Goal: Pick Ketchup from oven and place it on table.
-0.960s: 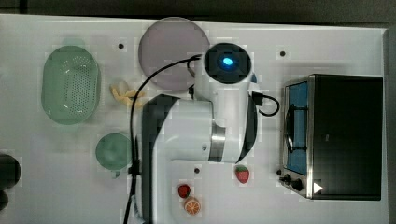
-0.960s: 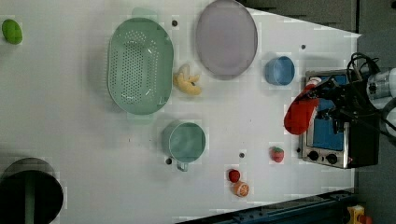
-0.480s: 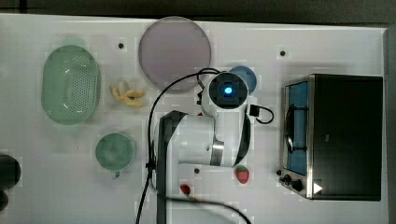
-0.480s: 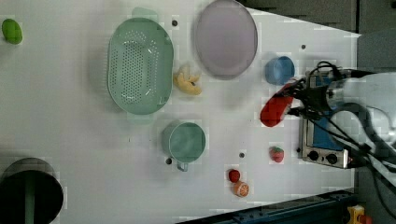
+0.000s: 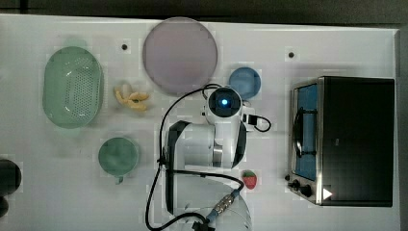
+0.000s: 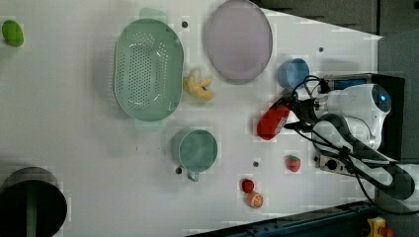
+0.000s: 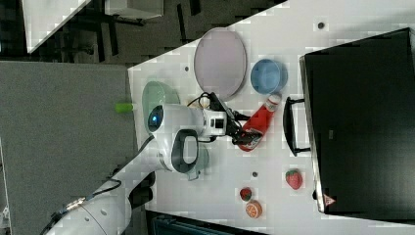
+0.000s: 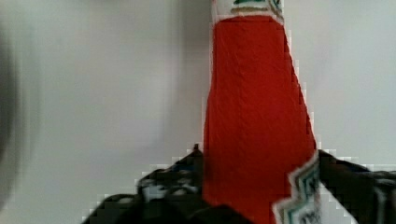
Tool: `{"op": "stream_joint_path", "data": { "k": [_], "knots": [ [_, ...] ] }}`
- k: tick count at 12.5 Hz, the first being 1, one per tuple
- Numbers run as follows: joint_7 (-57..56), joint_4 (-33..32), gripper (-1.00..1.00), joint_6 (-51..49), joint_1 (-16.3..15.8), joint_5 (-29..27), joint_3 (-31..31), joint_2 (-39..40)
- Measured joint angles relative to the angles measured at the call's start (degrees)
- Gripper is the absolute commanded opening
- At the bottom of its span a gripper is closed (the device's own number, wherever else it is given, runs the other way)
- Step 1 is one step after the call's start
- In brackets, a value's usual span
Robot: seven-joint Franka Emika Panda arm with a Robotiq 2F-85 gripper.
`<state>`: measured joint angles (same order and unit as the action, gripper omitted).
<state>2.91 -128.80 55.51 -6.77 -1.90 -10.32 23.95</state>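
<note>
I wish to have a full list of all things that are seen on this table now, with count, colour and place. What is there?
table: one, white, under everything
oven: one, black and silver, top view's right
Ketchup: one, red, on the table beside the oven
plate: one, lilac, top view's upper middle
bowl: one, blue, next to the plate
colander: one, green, top view's left
yellow food piece: one, beside the colander
mug: one, green, below the colander
strawberry: one, red, near the oven knobs
small round fruit: one, red, table edge
orange half: one, beside it
green fruit: one, left view's upper left
arm: one, white
tool: one, black, at the Ketchup
</note>
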Motion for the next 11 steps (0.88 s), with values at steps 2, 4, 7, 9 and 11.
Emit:
{"op": "stream_joint_path", "data": {
  "k": [2,4,7,9,11],
  "knots": [
    [0.1,1.8,1.00,-3.2,-0.9,-0.7,1.2,-5.1],
    [0.9,5.3,1.00,-6.4,-1.5,0.5,1.4,-8.0],
    [1.4,15.1,1.00,-21.9,-1.3,0.1,1.5,-16.3],
    [2.1,26.3,1.00,-28.9,-1.0,-0.8,0.1,-21.6],
    [2.3,30.4,1.00,-32.7,0.2,0.3,-1.2,-22.3]
  ]
}}
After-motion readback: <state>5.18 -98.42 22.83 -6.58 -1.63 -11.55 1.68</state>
